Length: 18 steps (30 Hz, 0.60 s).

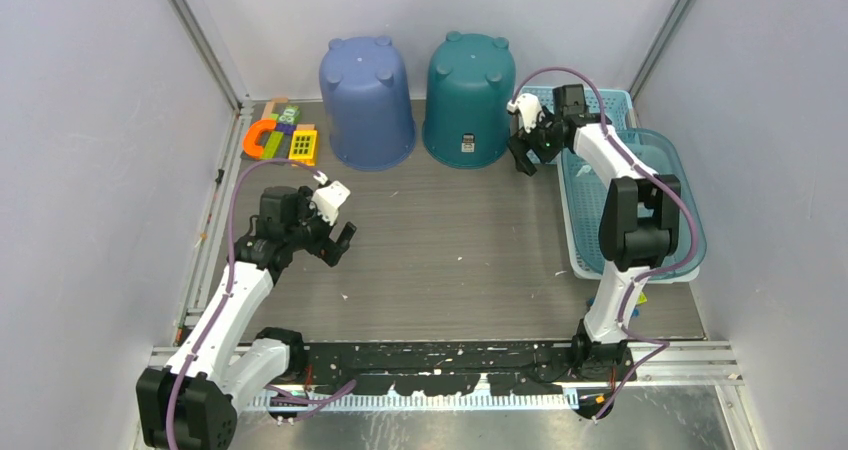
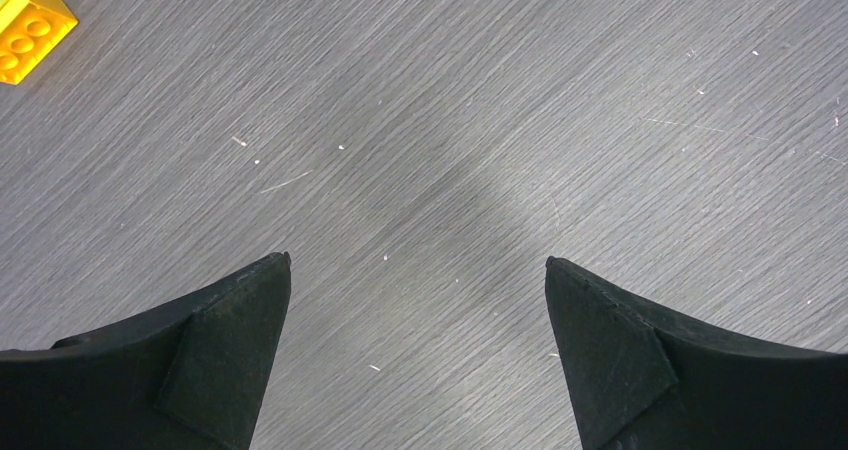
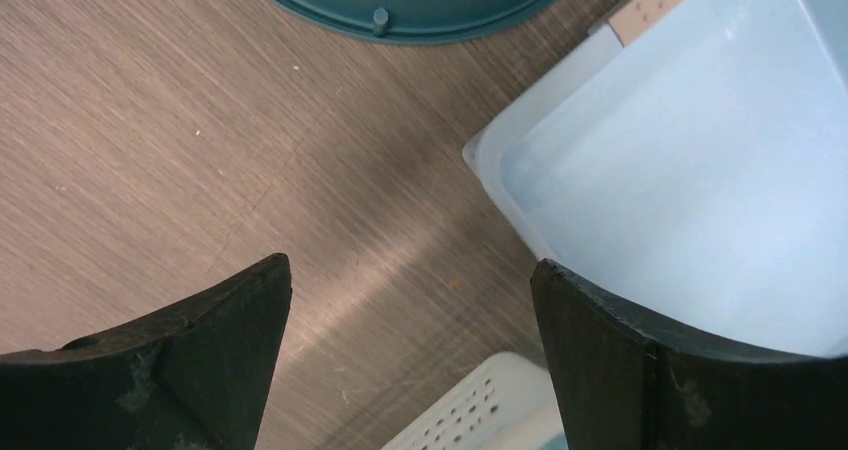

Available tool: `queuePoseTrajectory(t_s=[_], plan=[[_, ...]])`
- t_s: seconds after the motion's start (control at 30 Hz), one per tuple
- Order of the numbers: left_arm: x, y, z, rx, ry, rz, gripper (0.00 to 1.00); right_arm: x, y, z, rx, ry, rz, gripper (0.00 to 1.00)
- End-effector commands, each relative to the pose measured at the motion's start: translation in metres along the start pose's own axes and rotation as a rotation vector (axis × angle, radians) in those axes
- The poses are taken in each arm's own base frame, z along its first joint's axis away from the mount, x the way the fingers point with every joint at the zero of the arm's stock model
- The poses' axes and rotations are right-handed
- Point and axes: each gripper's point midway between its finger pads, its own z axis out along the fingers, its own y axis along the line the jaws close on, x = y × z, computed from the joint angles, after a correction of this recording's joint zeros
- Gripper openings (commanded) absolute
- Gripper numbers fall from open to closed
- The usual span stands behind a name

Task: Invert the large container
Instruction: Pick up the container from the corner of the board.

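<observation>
Hovering right gripper (image 3: 410,265), jaws apart, over large container (image 3: 700,170) corner (left gripper (image 2: 418,260) gaping too, idle); risking thin-rim slip, tub knocking teal bucket (image 1: 470,90).

High rear overview; wrist views close, facing down at table (image 1: 450,240)

The left arm bends up from its base at 7 o'clock in the top view. The left hand (image 1: 338,247) (image 2: 418,262) sits near 9 o'clock, tipped downward, with its fingers spread wide and nothing between them. The right arm extends from 5 o'clock to 1 o'clock. The right hand (image 1: 527,156) (image 3: 410,265) also points down, its fingers wide apart and empty.
</observation>
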Motion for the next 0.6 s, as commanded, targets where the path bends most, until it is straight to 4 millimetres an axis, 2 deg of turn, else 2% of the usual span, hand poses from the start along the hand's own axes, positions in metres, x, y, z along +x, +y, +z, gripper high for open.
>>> queuePoseTrajectory(t_s=[0.0,0.23,0.37,0.4,0.5,0.57], plan=[[-0.010,0.001,-0.004,-0.003,-0.044,0.001,1.00,-0.031,-0.022,0.001,0.013,-0.103,-0.081,0.92],[-0.010,0.002,-0.003,-0.005,-0.041,0.002,1.00,-0.025,-0.038,0.015,0.047,-0.089,-0.134,0.90],[-0.009,0.003,-0.002,-0.005,-0.037,0.000,1.00,-0.016,-0.041,0.021,0.046,-0.054,-0.180,0.90],[-0.008,0.003,-0.002,-0.004,-0.035,-0.001,1.00,-0.013,-0.041,0.023,0.039,-0.045,-0.186,0.89],[-0.008,0.003,-0.001,-0.005,-0.031,-0.002,1.00,-0.008,-0.044,0.025,0.030,-0.022,-0.198,0.74],[-0.008,0.004,-0.001,-0.007,-0.030,-0.002,1.00,-0.005,-0.046,0.027,0.026,-0.015,-0.206,0.73]])
